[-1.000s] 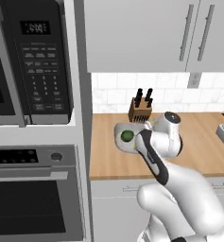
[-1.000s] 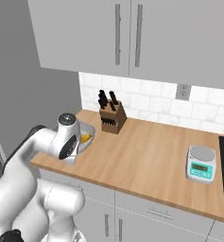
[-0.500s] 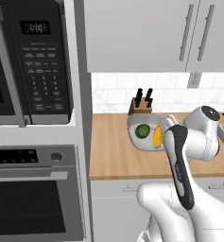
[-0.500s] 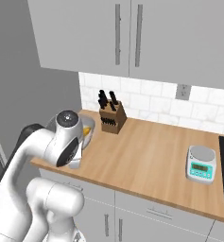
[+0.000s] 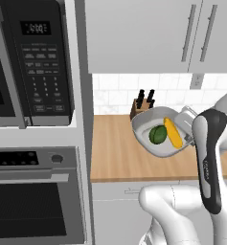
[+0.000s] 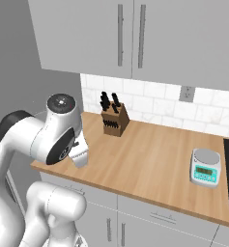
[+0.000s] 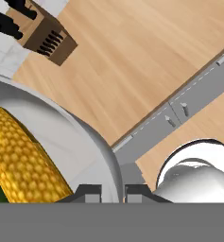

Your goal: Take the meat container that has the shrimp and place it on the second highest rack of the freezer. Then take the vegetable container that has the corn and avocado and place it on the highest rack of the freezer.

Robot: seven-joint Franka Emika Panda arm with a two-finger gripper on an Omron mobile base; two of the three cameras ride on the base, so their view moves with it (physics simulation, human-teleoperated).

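Observation:
The vegetable container (image 5: pixel 146 122), a light grey oval bowl, hangs tilted above the wooden counter (image 5: pixel 115 153), in front of the knife block. Inside it lie the dark green avocado (image 5: pixel 158 134) and the yellow corn (image 5: pixel 173 132), side by side. My gripper (image 5: pixel 186 136) is shut on the bowl's right rim. In the hand view my gripper (image 7: pixel 112 193) pinches the bowl's thick wall (image 7: pixel 80 142), with the corn (image 7: pixel 23 156) just inside it. The freezer, its racks, the meat container and the shrimp are out of view.
A knife block (image 5: pixel 142 103) stands at the back of the counter against the tiled wall. A small kitchen scale (image 6: pixel 205 168) sits further right. The black microwave (image 5: pixel 33 62) and oven (image 5: pixel 33 201) fill the column left of the counter. Cabinets hang overhead.
The bowl has risen off the counter and travelled right with my gripper, now tilted toward the left base camera. My arm has swung right; the knife block has stayed put.

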